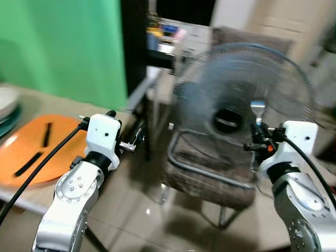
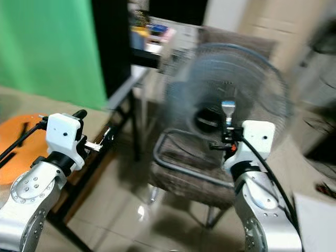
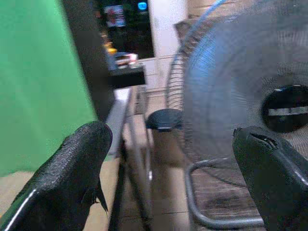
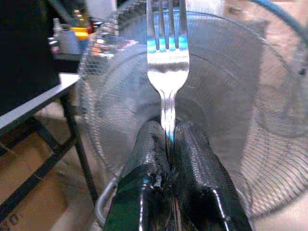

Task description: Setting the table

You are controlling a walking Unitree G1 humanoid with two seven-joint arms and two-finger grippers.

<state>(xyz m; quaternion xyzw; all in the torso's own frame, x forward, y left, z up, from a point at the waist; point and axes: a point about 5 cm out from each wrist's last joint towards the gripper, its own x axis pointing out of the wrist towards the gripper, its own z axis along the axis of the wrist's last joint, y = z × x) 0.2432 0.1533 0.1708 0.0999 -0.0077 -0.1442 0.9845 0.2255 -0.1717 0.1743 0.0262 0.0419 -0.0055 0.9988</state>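
My right gripper (image 4: 167,130) is shut on the handle of a silver fork (image 4: 167,57), which stands upright with its tines up. In the left eye view the fork (image 1: 258,109) rises above the right gripper (image 1: 257,137), in front of a standing fan. My left gripper (image 3: 173,139) is open with nothing between its fingers; it is held out past the corner of the table (image 1: 58,105). An orange plate (image 1: 52,152) with two dark sticks on it lies on that table, to my left. The picture is blurred.
A large standing fan (image 1: 247,84) and a cushioned metal-framed chair (image 1: 205,173) stand straight ahead. A stack of pale plates (image 1: 6,102) sits at the table's far left. A green screen (image 1: 63,47) is behind it, and a dark shelf with small items (image 1: 163,34) stands further back.
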